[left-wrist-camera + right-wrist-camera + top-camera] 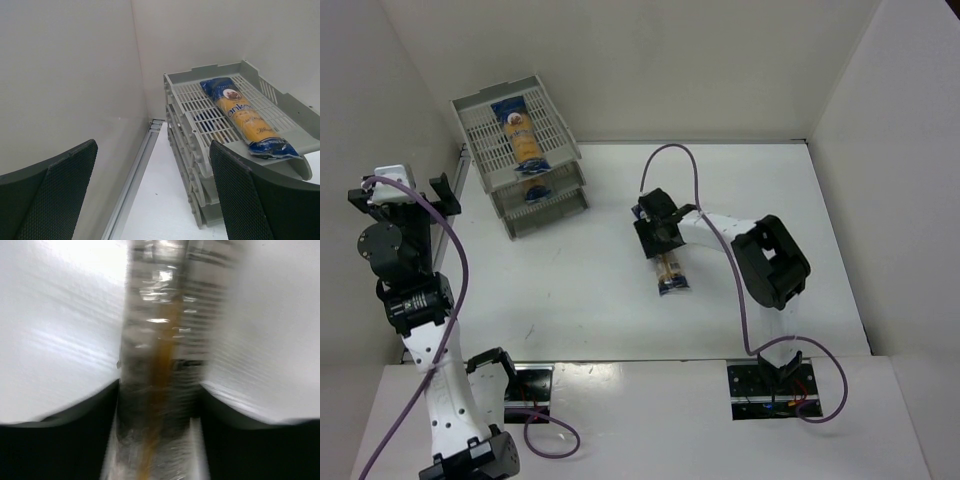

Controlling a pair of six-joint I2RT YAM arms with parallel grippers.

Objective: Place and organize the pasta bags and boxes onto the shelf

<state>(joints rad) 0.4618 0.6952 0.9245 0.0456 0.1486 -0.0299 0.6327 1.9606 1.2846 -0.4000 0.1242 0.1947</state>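
The left gripper (402, 197) is hovering empty beside the shelf (480, 135) with its fingers spread wide, likely keeping clear. One packet (523, 133) is lying lengthwise on the top tray, and a second packet (534, 192) is showing as blue through the slats of a lower tier. Out on the table (580, 290), well apart from the shelf, the right gripper (660, 238) is straddling the middle of the third packet (671, 270). Its fingers are pressing against both long sides, seemingly clamping it across the narrow width for a lift, though the wrist view is blurred.
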